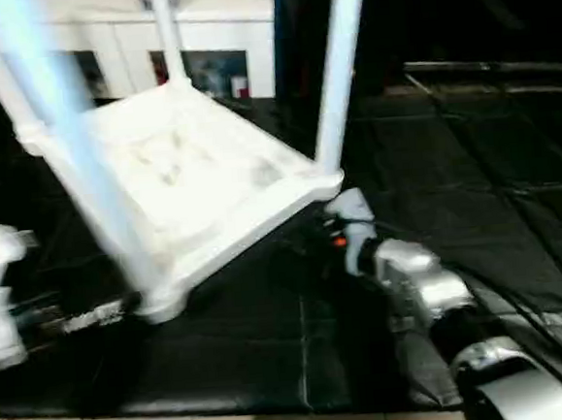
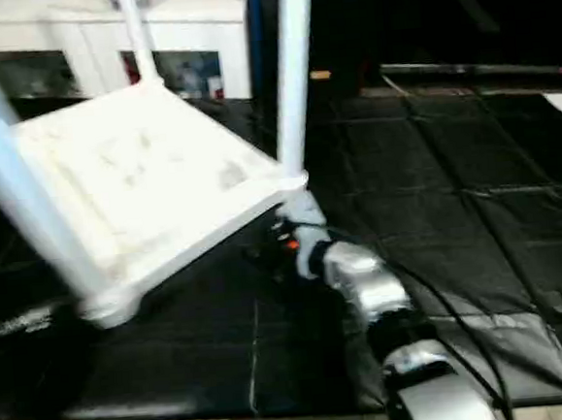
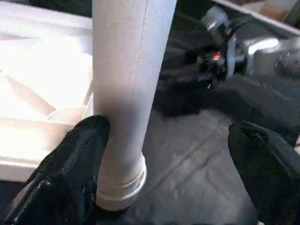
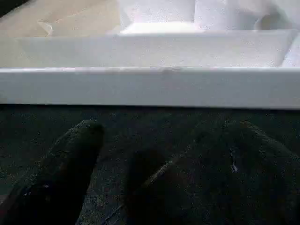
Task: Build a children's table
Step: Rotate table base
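On black mat: table [image 1: 191, 178] inverted | legs [image 1: 340, 69] up | L gripper [image 3: 164, 168] open

Dim room, bright white plastic

Head views smear with motion blur; the table top [image 1: 186, 178] glares overexposed against the dark mat [image 1: 454, 177].

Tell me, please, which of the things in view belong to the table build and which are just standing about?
Job in hand:
- white table top, upside down on the black mat
- white legs standing in its corner sockets, such as the near leg between the left pincer's fingers

Standing about:
- white cabinet behind
- black mat
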Tool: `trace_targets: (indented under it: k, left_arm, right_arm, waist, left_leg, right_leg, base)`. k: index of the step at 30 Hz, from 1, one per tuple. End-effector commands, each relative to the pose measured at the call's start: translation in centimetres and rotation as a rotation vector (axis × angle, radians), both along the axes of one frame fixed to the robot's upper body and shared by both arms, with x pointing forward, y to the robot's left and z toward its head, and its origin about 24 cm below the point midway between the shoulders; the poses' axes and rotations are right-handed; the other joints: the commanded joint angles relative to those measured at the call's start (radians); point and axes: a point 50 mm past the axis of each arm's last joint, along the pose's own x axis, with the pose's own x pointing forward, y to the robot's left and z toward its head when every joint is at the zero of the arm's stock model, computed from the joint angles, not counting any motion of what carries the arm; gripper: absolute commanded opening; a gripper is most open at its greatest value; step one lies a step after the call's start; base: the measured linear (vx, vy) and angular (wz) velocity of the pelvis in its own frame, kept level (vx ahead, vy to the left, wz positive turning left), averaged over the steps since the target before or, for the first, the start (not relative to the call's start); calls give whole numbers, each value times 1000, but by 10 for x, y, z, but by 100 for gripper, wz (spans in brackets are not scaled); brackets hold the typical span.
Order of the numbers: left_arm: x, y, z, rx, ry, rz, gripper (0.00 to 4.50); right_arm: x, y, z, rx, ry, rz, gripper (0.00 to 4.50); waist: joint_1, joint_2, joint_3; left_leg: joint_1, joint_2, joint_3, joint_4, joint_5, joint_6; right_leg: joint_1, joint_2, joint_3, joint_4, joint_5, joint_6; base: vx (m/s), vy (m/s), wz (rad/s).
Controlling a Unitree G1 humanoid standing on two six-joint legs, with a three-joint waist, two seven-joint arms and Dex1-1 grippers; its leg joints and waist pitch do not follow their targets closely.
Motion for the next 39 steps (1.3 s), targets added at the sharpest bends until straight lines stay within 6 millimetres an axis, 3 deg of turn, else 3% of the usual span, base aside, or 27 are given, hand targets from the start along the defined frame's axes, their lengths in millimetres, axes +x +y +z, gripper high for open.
trace_targets:
  k: [1, 4, 7, 9, 10, 15, 16, 23, 25, 26, 28, 29, 30, 31, 33, 35, 39]
  left_arm:
    - [8, -10, -3, 4, -11, -12, 448]
    - [20, -35, -8, -33, -25, -65, 448]
    - [24, -55, -9, -73, -26, -128, 448]
    - [28, -70, -10, -94, -37, -169, 448]
    - [29, -73, -10, -97, -40, -174, 448]
    - [41, -103, -10, -149, -64, -229, 448]
    - [41, -104, -10, -151, -64, -232, 448]
    - [52, -143, -9, -190, -74, -342, 448]
    - [56, -151, -9, -201, -82, -353, 448]
    - [59, -161, -7, -218, -90, -371, 448]
    - [59, -161, -7, -218, -90, -371, 448]
    - [60, -171, -5, -248, -93, -394, 448]
    - [60, -174, -4, -258, -93, -400, 448]
    - [60, -176, -4, -270, -93, -404, 448]
    - [60, -180, -3, -294, -90, -412, 448]
    - [59, -183, -2, -310, -89, -422, 448]
    - [59, -186, -3, -307, -95, -432, 448]
  right_arm:
    - [4, 2, 0, -36, -13, -36, 450]
    - [6, 9, -5, -88, -8, -82, 450]
    - [7, 14, -5, -91, -5, -98, 450]
    - [9, 17, -4, -93, -8, -99, 450]
    - [9, 18, -4, -94, -9, -100, 450]
    - [10, 23, 0, -82, -25, -72, 450]
    - [10, 23, 0, -82, -26, -71, 450]
    - [10, 26, 1, -64, -48, -40, 450]
    - [11, 25, 2, -64, -50, -40, 450]
    - [11, 22, 3, -60, -57, -38, 450]
    - [11, 22, 3, -60, -57, -38, 450]
    - [12, 17, 3, -55, -62, -33, 450]
    - [12, 16, 3, -55, -62, -32, 450]
    - [11, 14, 2, -59, -63, -31, 450]
    - [11, 9, 1, -61, -64, -28, 450]
    - [11, 5, 1, -61, -66, -25, 450]
    - [10, -3, -1, -67, -64, -20, 450]
  waist:
    - [-6, 39, -62]
    - [-5, 37, -63]
    - [-8, 33, -63]
    - [-9, 18, -65]
    - [-8, 24, -64]
    - [-16, 21, -68]
    - [-17, 24, -69]
    - [-26, 21, -73]
    - [-28, 23, -73]
    - [-25, 30, -74]
    - [-25, 24, -76]
    - [-27, 28, -75]
    - [-28, 23, -75]
    - [-26, 27, -75]
    - [-36, 23, -74]
    - [-33, 21, -75]
    - [-29, 26, -73]
  left_leg:
    - [21, 32, -15, -80, -394, -47]
    - [24, 33, -17, -79, -403, -58]
    - [15, 32, -19, -79, -402, -54]
    - [22, 32, -13, -75, -389, -49]
    - [15, 31, -16, -76, -377, -47]
    - [7, 28, -14, -74, -339, -39]
    - [9, 29, -14, -73, -334, -38]
    - [3, 28, -13, -69, -300, -27]
    - [3, 26, -11, -68, -296, -24]
    - [3, 27, -12, -67, -289, -23]
    - [3, 29, -11, -66, -287, -21]
    - [-1, 28, -11, -66, -291, -18]
    - [0, 28, -10, -64, -291, -12]
    - [-2, 27, -12, -64, -287, -11]
    - [-9, 24, -12, -64, -280, 2]
    - [-1, 23, -8, -58, -258, 12]
    - [0, 26, -9, -60, -264, 17]
  right_leg:
    - [36, -75, 69, -79, -377, -176]
    - [34, -77, 69, -80, -388, -171]
    - [40, -78, 69, -77, -392, -159]
    - [35, -77, 72, -81, -401, -155]
    - [39, -79, 72, -76, -400, -155]
    - [44, -76, 71, -75, -383, -140]
    - [44, -76, 71, -74, -375, -142]
    - [51, -76, 70, -68, -312, -170]
    - [50, -72, 69, -71, -308, -171]
    - [51, -74, 69, -66, -287, -182]
    - [53, -76, 69, -66, -275, -189]
    - [55, -77, 69, -67, -279, -192]
    - [56, -78, 69, -71, -288, -193]
    - [57, -79, 68, -70, -289, -194]
    - [62, -76, 65, -74, -322, -178]
    - [56, -76, 68, -76, -331, -177]
    - [53, -72, 65, -76, -351, -173]
  base:
    - [0, 0, 0]
    - [0, 0, 0]
    - [0, 0, 0]
    - [0, 0, 0]
    - [0, 0, 0]
    - [0, 0, 0]
    - [0, 0, 0]
    - [0, 0, 0]
    - [0, 0, 0]
    - [0, 0, 0]
    - [0, 0, 0]
    - [0, 0, 0]
    - [0, 0, 0]
    - [0, 0, 0]
    - [0, 0, 0]
    - [0, 0, 0]
    - [0, 0, 0]
